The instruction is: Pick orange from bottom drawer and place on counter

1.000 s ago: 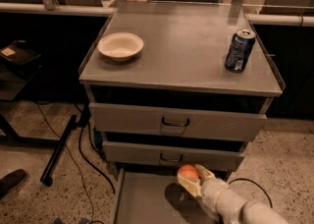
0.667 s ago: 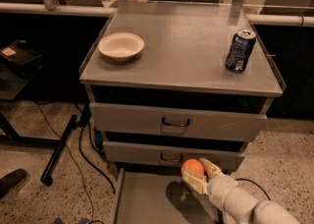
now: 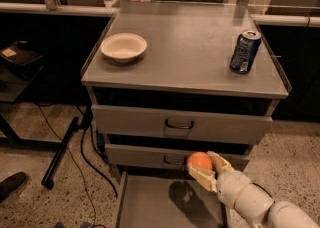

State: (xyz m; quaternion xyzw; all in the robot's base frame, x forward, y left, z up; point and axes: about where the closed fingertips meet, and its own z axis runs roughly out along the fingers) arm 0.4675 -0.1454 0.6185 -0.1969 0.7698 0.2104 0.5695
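Grey counter holds bowl and can — tool pinching orange, hovering above open bottom drawer

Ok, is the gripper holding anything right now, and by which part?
Yes: the gripper pinches the orange across its middle, one finger each side, above the open bottom drawer.

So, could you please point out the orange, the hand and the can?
orange (image 3: 199, 160): camera view, middle of its skin.
hand (image 3: 202, 166): camera view, between its fingertips, gripping the orange above the bottom drawer (image 3: 145, 207).
can (image 3: 245, 52): camera view, its side label.
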